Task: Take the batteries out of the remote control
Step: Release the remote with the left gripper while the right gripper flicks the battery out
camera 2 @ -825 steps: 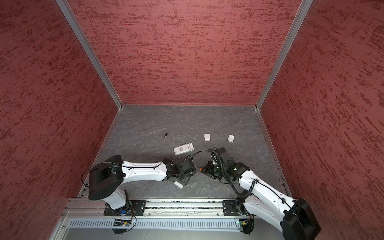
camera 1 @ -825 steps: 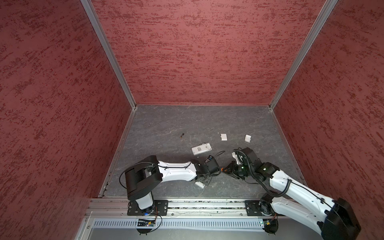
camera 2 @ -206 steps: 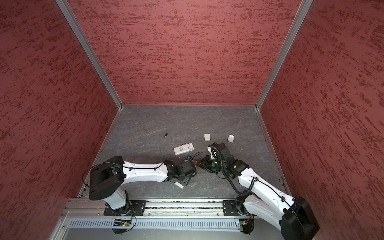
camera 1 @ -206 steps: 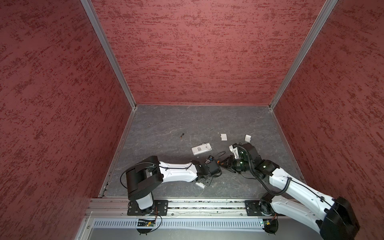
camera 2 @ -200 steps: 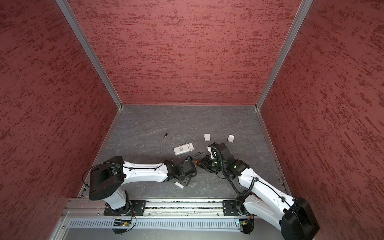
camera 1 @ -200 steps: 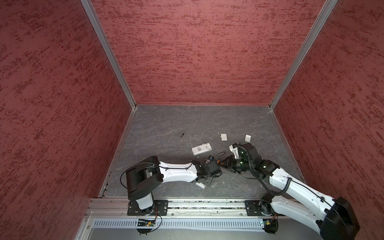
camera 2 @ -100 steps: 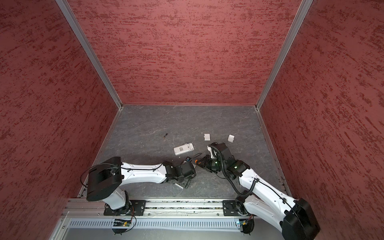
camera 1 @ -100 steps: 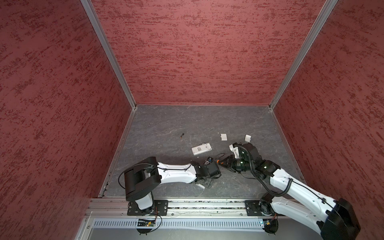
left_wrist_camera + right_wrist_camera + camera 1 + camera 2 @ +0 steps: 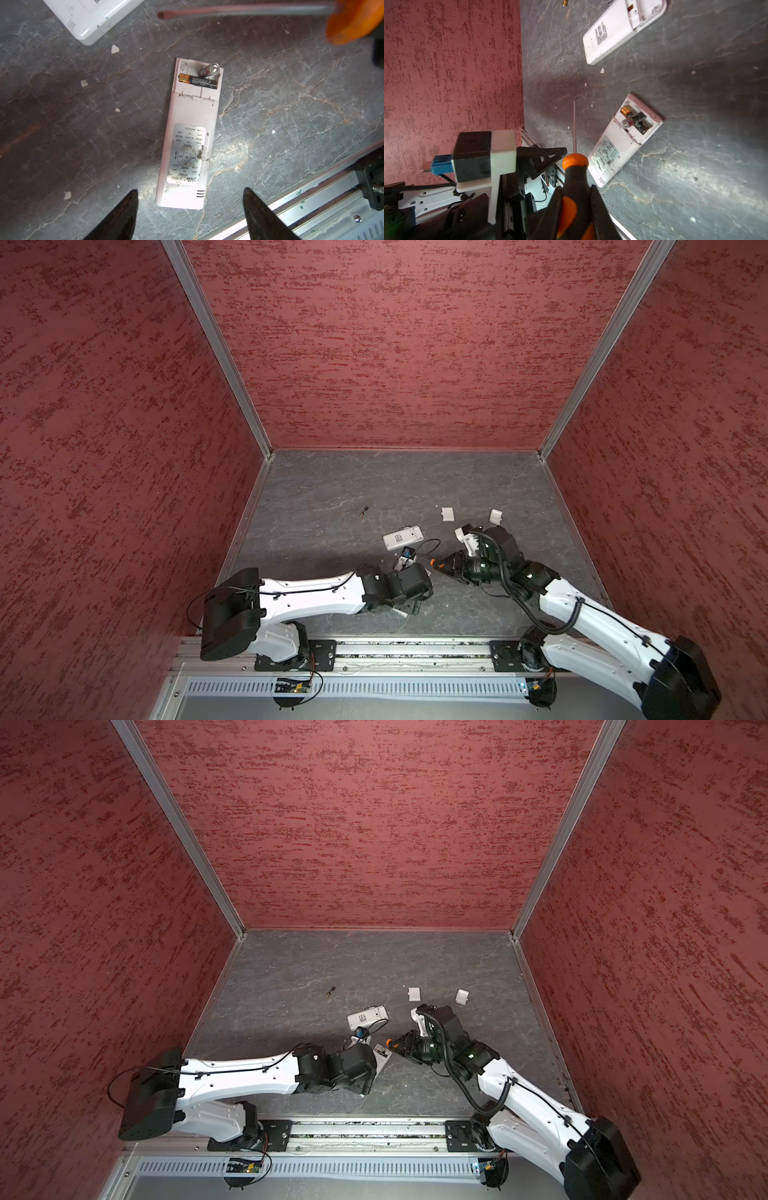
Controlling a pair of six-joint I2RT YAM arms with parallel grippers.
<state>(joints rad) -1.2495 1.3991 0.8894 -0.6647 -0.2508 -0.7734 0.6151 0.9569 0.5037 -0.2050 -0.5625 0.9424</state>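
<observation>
Batteries in remote control, one tilted up, left gripper now wider open

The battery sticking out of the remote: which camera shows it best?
The left wrist view: the tilted battery is sharp, its silver end raised from the remote's open compartment. The right wrist view shows it smaller. In both top views it is too small to make out.
</observation>
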